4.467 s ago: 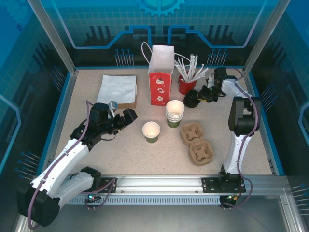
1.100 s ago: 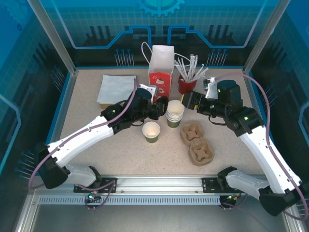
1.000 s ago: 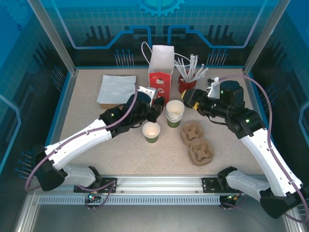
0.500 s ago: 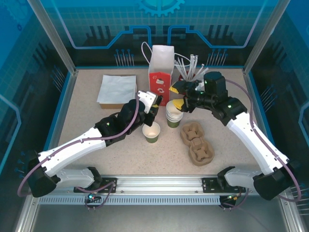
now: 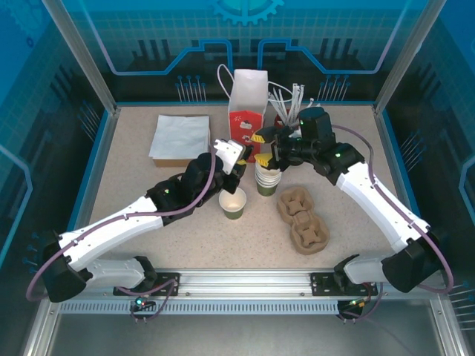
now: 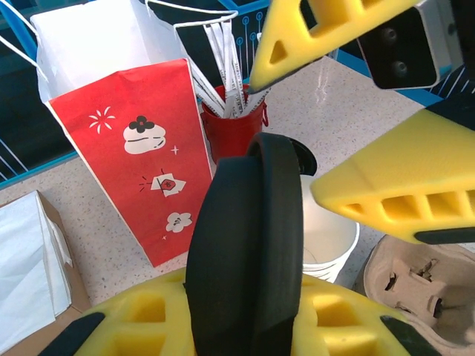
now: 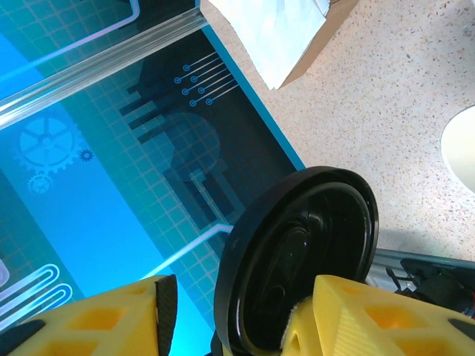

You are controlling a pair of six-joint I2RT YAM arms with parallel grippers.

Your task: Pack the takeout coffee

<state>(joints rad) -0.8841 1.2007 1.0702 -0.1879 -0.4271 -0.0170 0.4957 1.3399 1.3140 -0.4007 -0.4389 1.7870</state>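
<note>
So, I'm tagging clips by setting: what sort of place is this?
Likely a robot test cell staged as a takeout counter: aluminium frame with blue printed panels, red paper bag, pulp cup carrier.

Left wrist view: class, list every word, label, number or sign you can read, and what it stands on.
No text can be read.
On the red paper bag: small white and black drawings, no letters.
On the wrapped straws in the red cup: any print is too small to read.
</note>
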